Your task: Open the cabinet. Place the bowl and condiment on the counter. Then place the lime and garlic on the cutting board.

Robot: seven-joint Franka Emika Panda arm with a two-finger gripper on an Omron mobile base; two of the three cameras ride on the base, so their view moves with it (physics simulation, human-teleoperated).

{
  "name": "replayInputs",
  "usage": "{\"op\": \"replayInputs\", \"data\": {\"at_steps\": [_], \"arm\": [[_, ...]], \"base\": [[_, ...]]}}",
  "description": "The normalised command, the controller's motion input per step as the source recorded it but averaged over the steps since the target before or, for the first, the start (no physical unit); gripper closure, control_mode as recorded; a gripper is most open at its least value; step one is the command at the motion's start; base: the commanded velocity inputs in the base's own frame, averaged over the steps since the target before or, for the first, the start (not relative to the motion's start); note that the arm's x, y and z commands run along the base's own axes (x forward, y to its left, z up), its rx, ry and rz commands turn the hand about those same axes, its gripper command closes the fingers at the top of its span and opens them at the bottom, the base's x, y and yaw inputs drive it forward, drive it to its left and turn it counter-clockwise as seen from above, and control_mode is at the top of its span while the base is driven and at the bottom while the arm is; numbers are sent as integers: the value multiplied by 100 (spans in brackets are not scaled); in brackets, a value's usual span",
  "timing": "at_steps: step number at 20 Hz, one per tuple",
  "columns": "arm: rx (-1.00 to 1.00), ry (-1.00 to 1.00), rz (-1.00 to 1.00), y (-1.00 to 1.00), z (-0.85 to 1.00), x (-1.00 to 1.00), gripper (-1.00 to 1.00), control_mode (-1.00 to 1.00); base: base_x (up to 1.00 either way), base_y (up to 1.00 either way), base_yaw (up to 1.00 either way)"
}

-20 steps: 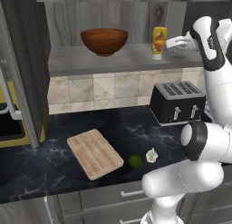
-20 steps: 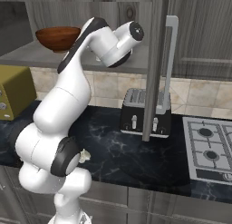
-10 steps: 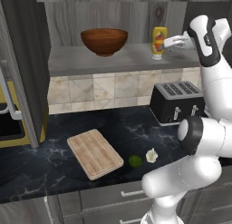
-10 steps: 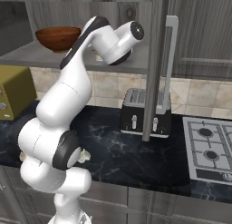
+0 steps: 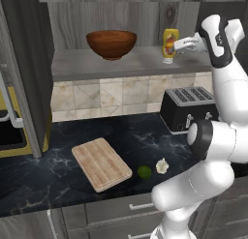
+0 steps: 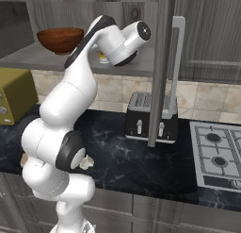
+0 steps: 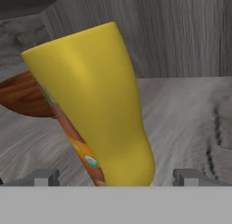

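The jaws stood wide open around the condiment [image 7: 97, 114], one finger tip [image 7: 43, 177] on each side of its lower body and neither yet touching it, so nothing was held. In the left base view the gripper [image 5: 180, 44] reached in from the right, level with the bottle on the shelf of the open cabinet [image 5: 121, 64]. The condiment [image 5: 169, 43] stood upright near the right end of that shelf, with the bowl [image 5: 111, 43] well apart to its left.

The bottle looked light and fairly stiff, but smooth and glossy, and a squeeze bottle gives under pressure; I judged a hold across the lower half of the body, below the taper, safest, with only modest force. Being tall and narrow, it could tip if a finger nudged it before both closed.

Below, on the black bench [image 5: 58, 175], lay the cutting board [image 5: 101, 163], with the lime [image 5: 144, 171] just beside its right edge and the garlic [image 5: 162, 166] just beyond that, neither on the board. A toaster [image 5: 189, 109] sat at the back of the bench under the shelf
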Motion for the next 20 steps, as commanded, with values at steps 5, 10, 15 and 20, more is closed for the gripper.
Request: {"op": "replayInputs", "data": {"at_steps": [5,10,15,20], "arm": [[0,0,2,0,0,8,-100,-100],[0,0,1,0,0,6,-100,-100],[0,0,1,0,0,8,-100,-100],[0,0,1,13,0,2,-100,-100]], "base": [[0,0,0],[0,0,0],[0,0,0],[0,0,0]]}}
